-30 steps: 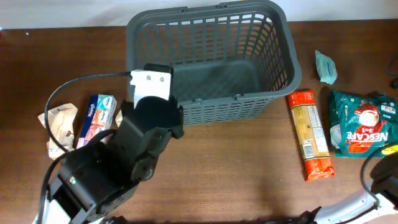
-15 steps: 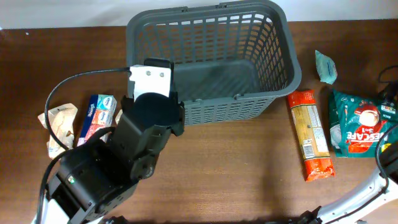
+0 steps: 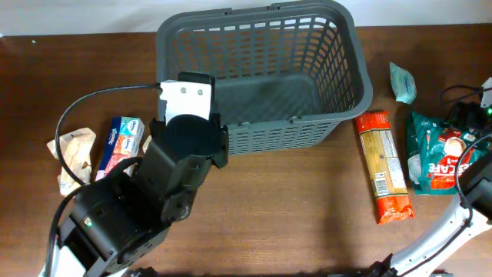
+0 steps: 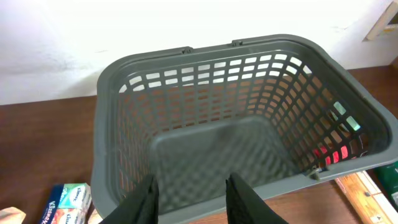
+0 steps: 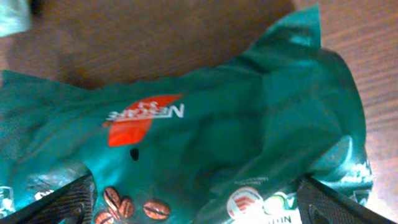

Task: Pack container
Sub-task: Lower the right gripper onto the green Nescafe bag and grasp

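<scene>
Two spread fingers [image 4: 146,205]: left gripper [image 4: 191,186] empty, container [image 4: 211,155] just ahead, apparently untouched.

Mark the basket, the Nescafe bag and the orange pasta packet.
basket [image 3: 284,137], overhead view, front lattice wall.
Nescafe bag [image 5: 205,149], right wrist view, middle of its teal face.
orange pasta packet [image 3: 382,165], overhead view, middle of the pack.

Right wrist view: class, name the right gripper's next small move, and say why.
Probably lower the open right gripper onto the Nescafe bag and close. The bag fills this view between the spread fingers, and the basket is empty.
</scene>
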Controlling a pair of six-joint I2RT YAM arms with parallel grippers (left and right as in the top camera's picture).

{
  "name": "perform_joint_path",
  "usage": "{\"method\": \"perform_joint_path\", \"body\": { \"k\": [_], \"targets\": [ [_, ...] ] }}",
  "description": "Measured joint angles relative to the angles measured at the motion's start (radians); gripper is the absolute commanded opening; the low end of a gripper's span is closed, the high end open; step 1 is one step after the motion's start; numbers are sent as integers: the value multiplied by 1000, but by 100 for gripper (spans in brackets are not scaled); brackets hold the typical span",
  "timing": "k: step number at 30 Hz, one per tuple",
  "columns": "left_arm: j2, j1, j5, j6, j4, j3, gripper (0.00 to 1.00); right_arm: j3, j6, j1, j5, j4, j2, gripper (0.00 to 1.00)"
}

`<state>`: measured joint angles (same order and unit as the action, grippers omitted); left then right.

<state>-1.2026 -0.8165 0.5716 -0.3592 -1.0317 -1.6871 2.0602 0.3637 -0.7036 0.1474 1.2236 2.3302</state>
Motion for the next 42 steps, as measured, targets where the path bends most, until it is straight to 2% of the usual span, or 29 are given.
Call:
{"method": "perform_joint_path", "body": {
  "k": [9, 11, 12, 15, 19, 25, 26, 27, 29, 30, 32, 35, 36, 37, 42],
  "targets": [
    [0, 0, 0, 0, 0, 0, 29, -27, -32, 6, -34, -21, -1, 99],
    [0, 0, 0, 0, 0, 0, 29, -50, -34, 7, -34, -42, -11, 87],
    [0, 0, 0, 0, 0, 0, 29, -63, -37, 10, -35, -50, -18, 64],
    [0, 0, 0, 0, 0, 0, 29, -97, -43, 14, -39, -82, -31, 30],
    [0, 0, 0, 0, 0, 0, 29, -134, -52, 29, -36, -114, -44, 4],
    [0, 0, 0, 0, -1, 0, 29, -166, -50, 46, -68, -148, -63, 3],
    [0, 0, 0, 0, -1, 0, 29, -165, -51, 48, -71, -146, -63, 5],
    [0, 0, 0, 0, -1, 0, 29, -162, -52, 50, -74, -142, -63, 15],
    [0, 0, 0, 0, -4, 0, 29, -145, -58, 54, -82, -120, -56, 41],
    [0, 0, 0, 0, -6, 0, 29, -129, -69, 55, -80, -92, -48, 57],
    [0, 0, 0, 0, -6, 0, 29, -82, -80, 58, -67, -22, -29, 72],
    [0, 0, 0, 0, -8, 0, 29, -24, -84, 60, -44, 60, -10, 83],
    [0, 0, 0, 0, -8, 0, 29, -10, -79, 61, -41, 76, -8, 94],
    [0, 0, 0, 0, -8, 0, 29, 10, -83, 63, -34, 97, -6, 100],
    [0, 0, 0, 1, -8, 0, 29, 63, -76, 62, -18, 118, -19, 99]
  ]
}}
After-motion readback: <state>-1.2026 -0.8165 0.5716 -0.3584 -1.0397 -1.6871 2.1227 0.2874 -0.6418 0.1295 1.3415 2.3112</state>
